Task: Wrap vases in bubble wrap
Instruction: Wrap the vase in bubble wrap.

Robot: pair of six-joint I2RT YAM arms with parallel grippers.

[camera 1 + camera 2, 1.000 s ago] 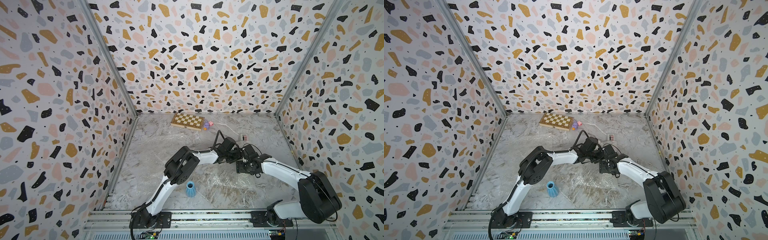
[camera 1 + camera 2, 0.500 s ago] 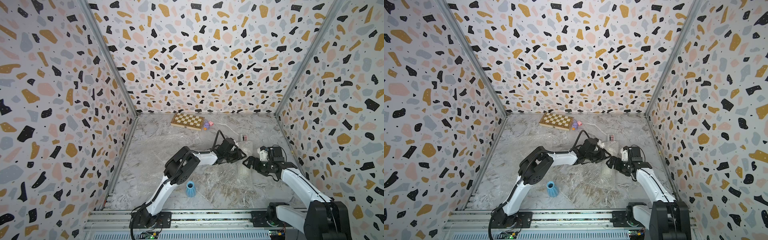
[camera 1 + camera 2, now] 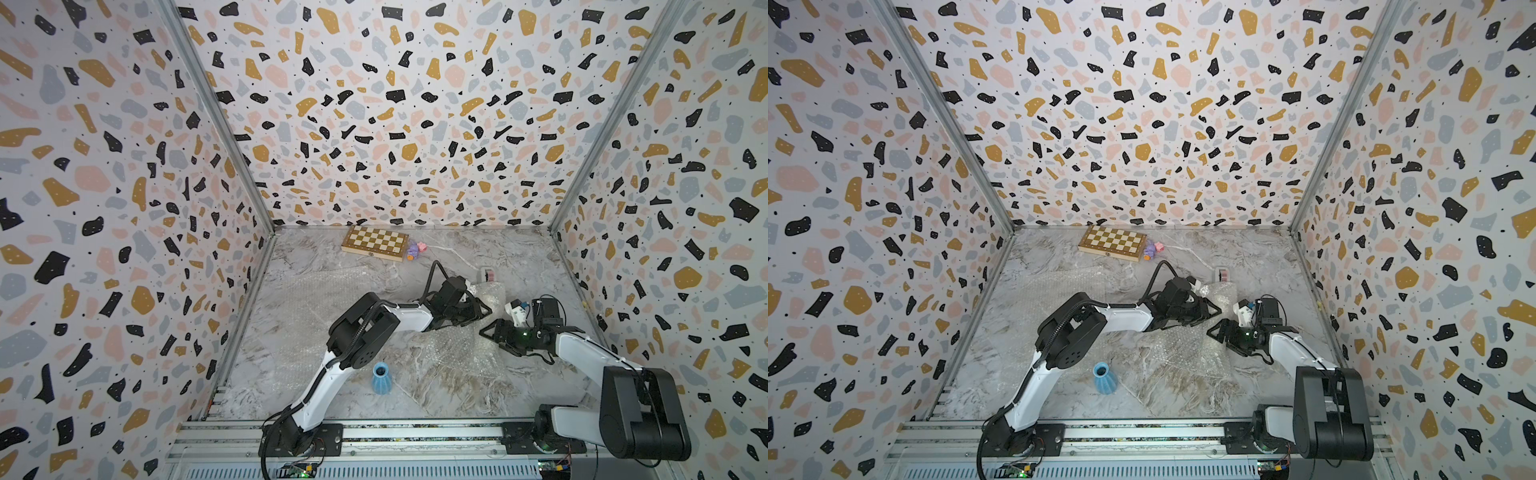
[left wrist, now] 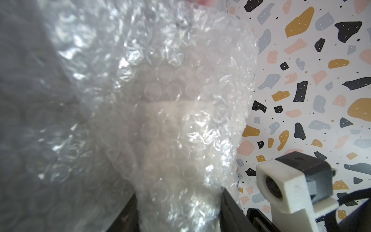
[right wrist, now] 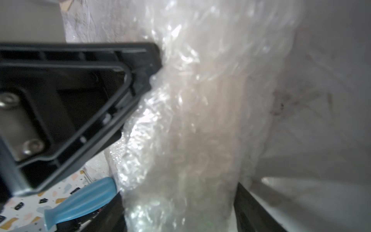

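A wooden chessboard (image 3: 374,243) lies at the desk's (image 3: 519,257) far edge, small purple and pink toys (image 3: 415,250) just beside it; a white tape dispenser (image 3: 487,275) sits nearer the middle.

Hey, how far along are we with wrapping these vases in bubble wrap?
Done: nothing finished. In hand: the cream vase is covered in bubble wrap with a loose tail trailing, clamped by the left gripper; the right gripper straddles the wrap, grip unclear. Left: closing that bundle, then the bare blue vase and the spare sheet lying flat.

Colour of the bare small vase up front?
The small vase is light blue, clearest in a top view.
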